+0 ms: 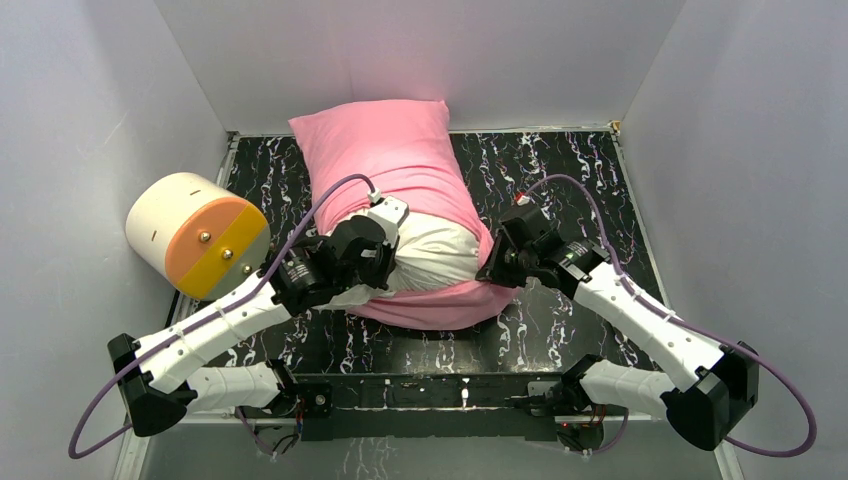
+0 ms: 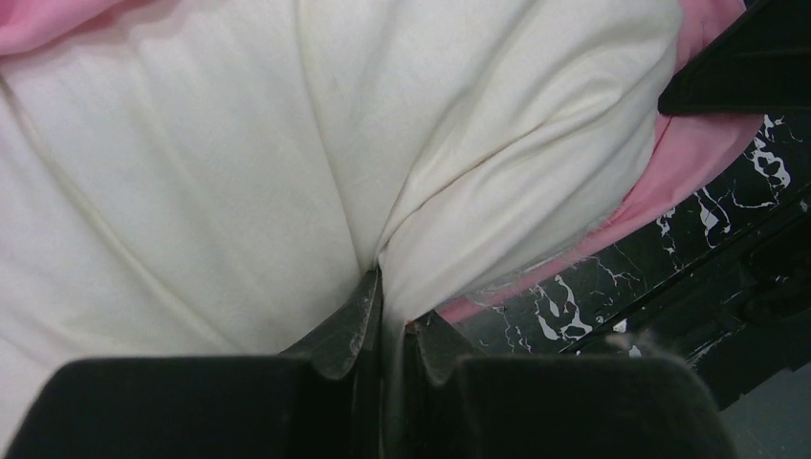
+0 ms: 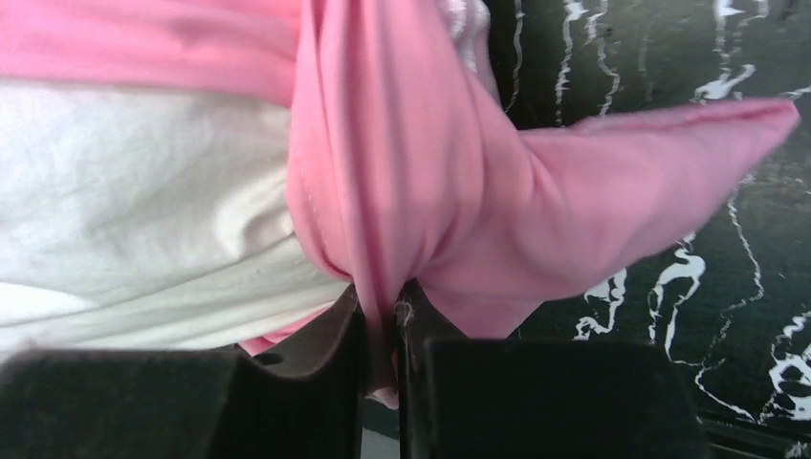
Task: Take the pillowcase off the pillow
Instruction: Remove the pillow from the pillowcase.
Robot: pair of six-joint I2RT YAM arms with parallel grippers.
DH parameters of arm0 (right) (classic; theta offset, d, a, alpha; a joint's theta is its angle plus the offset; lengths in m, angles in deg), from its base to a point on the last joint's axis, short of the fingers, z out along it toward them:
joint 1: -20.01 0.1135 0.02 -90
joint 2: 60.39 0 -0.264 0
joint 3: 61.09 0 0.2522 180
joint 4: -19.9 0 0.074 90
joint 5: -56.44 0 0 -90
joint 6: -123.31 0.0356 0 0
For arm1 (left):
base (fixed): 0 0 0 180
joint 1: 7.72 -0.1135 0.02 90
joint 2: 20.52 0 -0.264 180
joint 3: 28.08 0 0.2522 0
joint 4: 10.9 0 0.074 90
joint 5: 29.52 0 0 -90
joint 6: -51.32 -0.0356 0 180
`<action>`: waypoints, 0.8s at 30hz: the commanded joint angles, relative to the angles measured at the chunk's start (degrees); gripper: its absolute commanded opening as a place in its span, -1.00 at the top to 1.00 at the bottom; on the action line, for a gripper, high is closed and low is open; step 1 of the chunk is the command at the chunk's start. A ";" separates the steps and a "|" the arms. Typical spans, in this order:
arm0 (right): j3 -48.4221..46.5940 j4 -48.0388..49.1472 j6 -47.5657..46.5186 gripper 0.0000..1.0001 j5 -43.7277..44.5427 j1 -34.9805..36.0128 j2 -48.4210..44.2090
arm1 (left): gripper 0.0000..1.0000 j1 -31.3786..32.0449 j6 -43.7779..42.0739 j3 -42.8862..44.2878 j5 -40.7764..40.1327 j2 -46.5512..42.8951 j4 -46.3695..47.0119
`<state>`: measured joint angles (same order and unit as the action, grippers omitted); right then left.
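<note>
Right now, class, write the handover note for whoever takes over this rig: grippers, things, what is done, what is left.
Left gripper: shut on a pinch of the pillow.
Right gripper: shut on the edge of the pillowcase.
Things: both on the table, the pillow's far part inside the pillowcase.
Done: near end bared.
Left: pull the two apart until the pillowcase is off.

White arms [image 1: 215, 325], black joints [image 1: 310, 272], purple cables [image 1: 347, 180].
</note>
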<state>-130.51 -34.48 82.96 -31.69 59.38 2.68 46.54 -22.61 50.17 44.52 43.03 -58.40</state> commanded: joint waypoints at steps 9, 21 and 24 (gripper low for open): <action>4.95 -14.43 7.42 0.58 23.38 -3.55 -7.35 | 1.00 -0.56 0.62 5.22 -20.68 -3.96 -5.70; 7.82 -8.74 6.36 1.00 15.41 -4.47 -7.76 | 1.00 -0.64 0.18 5.54 -16.58 -5.21 -3.79; 8.55 -7.41 6.19 1.00 14.45 -4.43 -7.08 | 1.00 -0.62 0.70 5.77 -14.66 -5.95 -3.21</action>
<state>-124.46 -36.47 92.84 -22.47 56.65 -4.79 47.57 -21.30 51.70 37.28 42.76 -61.96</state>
